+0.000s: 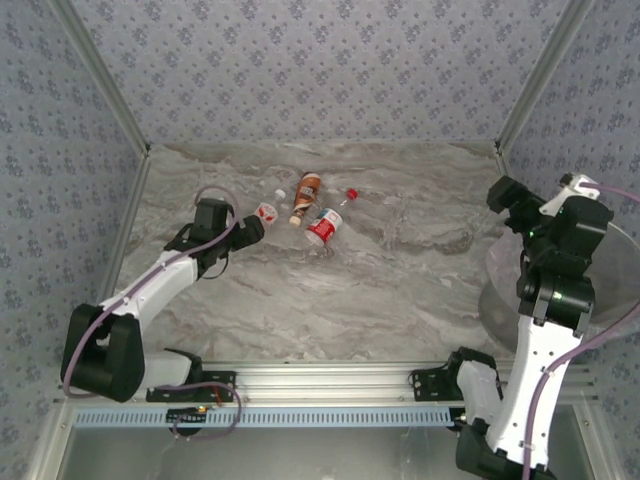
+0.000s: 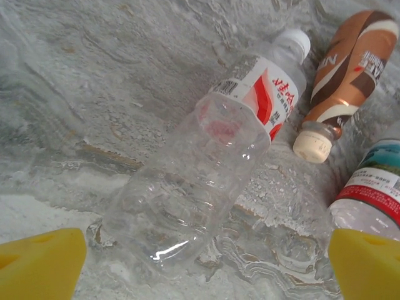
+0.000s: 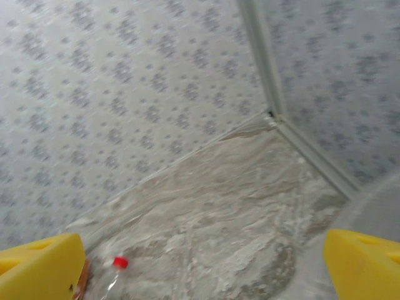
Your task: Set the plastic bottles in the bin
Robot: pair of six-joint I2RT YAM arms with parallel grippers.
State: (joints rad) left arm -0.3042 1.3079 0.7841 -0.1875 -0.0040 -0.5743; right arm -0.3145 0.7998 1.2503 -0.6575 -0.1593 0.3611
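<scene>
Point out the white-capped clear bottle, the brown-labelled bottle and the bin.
white-capped clear bottle (image 2: pixel 262 95), left wrist view, on its red-white label.
brown-labelled bottle (image 2: pixel 351 67), left wrist view, on its body.
bin (image 1: pixel 625 268), top external view, on its translucent wall.

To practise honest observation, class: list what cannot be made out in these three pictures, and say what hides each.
- Bin, top view: the right arm covers part, the right edge cuts it; contents cannot be told.
- Red-labelled bottle, left wrist view: cut off by the right edge; cap unseen.
- Clear bottle, left wrist view: label print too blurred to read.
- Red-capped bottle, right wrist view: body cut off by the bottom edge.
</scene>
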